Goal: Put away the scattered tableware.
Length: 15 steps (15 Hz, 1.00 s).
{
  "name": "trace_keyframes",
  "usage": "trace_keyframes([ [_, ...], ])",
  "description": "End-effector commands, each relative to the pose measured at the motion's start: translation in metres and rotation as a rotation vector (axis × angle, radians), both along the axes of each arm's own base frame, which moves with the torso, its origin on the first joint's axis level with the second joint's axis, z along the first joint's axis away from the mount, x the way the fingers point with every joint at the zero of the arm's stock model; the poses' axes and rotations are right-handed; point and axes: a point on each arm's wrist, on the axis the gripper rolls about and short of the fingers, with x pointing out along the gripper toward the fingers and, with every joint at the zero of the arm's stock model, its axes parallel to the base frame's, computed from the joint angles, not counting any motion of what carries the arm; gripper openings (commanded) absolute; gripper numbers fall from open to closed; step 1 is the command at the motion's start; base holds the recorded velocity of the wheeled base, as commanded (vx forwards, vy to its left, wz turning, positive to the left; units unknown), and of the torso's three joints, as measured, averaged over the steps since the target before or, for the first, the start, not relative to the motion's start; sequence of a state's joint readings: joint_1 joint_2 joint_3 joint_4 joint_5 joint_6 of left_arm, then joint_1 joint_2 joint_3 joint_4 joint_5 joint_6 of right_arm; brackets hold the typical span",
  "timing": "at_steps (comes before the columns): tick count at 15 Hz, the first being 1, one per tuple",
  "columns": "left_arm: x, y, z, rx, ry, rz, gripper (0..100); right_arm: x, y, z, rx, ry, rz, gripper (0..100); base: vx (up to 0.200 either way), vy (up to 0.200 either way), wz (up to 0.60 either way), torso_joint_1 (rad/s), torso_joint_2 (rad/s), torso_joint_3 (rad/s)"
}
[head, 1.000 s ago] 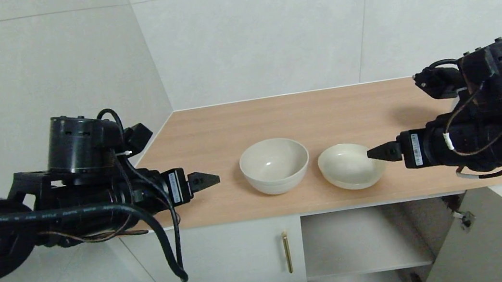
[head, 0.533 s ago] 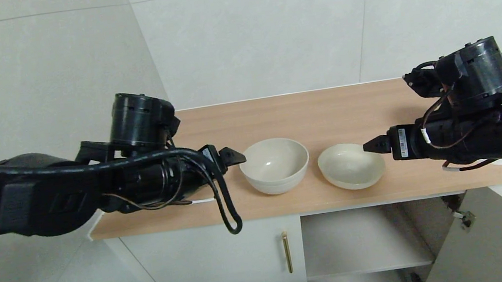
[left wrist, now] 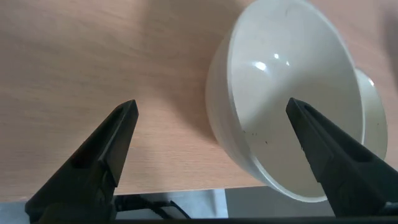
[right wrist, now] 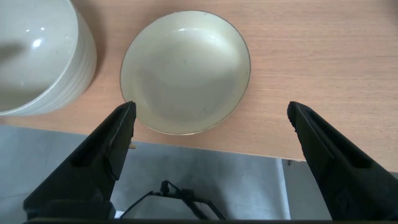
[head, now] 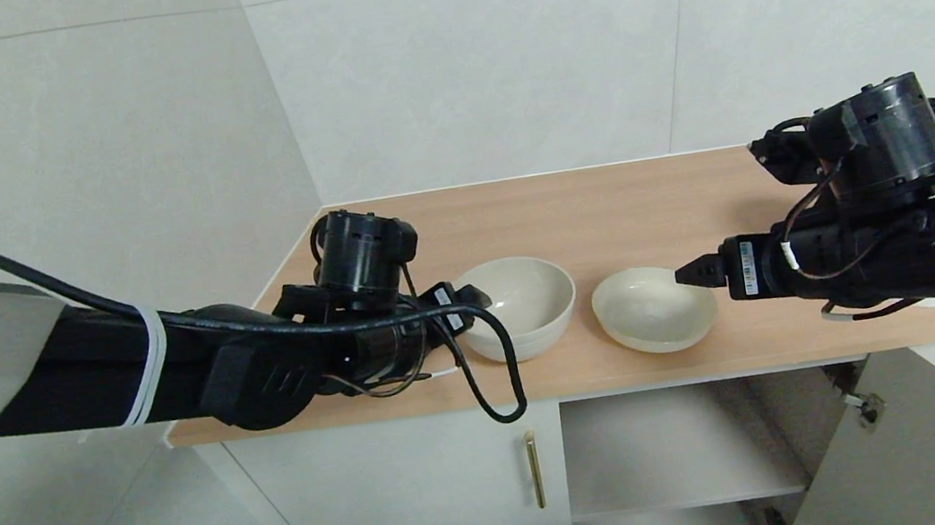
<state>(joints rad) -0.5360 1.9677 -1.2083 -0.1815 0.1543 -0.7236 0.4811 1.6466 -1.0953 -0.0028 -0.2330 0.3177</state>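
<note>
Two cream bowls sit near the front edge of a wooden counter [head: 605, 208]. The deep bowl [head: 518, 303] is on the left and the shallow bowl [head: 650, 311] on the right. My left gripper [head: 472, 296] is at the deep bowl's left rim. In the left wrist view it [left wrist: 210, 107] is open, one finger outside the deep bowl [left wrist: 292, 93] and one over its inside. My right gripper [head: 693, 273] hangs at the shallow bowl's right rim. In the right wrist view it [right wrist: 210, 111] is open just above the shallow bowl [right wrist: 186, 71], with the deep bowl [right wrist: 37, 56] beyond.
A tiled wall bounds the counter at the left and back. Below the counter, a cabinet [head: 664, 453] stands open with a bare shelf, its door [head: 909, 457] swung out to the right. A shut door with a gold handle [head: 534, 469] is beside it.
My left arm has swung right along the counter's front until its gripper reached the deep bowl's left rim. My right gripper has edged slightly left at the shallow bowl's rim.
</note>
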Motion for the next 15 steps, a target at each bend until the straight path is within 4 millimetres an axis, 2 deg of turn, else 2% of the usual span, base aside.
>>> trace_keyframes([
  [1,0.001,0.0,-0.002,0.003,0.004,0.001,100,-0.001,0.0,0.002,0.002,-0.005,0.001,100,0.0,0.0,0.0,0.0,0.0,0.0],
  [3,0.001,-0.001,-0.003,0.005,0.008,0.0,100,-0.001,-0.001,0.002,0.003,-0.006,0.001,100,0.0,0.0,0.0,0.0,0.0,0.0],
  [4,0.001,-0.001,-0.003,0.005,0.008,0.0,0,-0.001,-0.001,0.002,0.002,-0.007,0.001,100,0.0,0.0,0.0,0.0,0.0,0.0],
  [12,-0.003,0.002,0.005,-0.006,-0.008,0.0,0,0.001,0.0,0.001,-0.002,-0.004,-0.006,100,0.0,0.0,0.0,0.0,0.0,0.0],
  [15,-0.009,0.005,0.009,-0.006,-0.009,-0.005,0,0.012,0.004,-0.012,-0.061,0.014,-0.073,100,0.0,0.0,0.0,0.0,0.0,0.0],
])
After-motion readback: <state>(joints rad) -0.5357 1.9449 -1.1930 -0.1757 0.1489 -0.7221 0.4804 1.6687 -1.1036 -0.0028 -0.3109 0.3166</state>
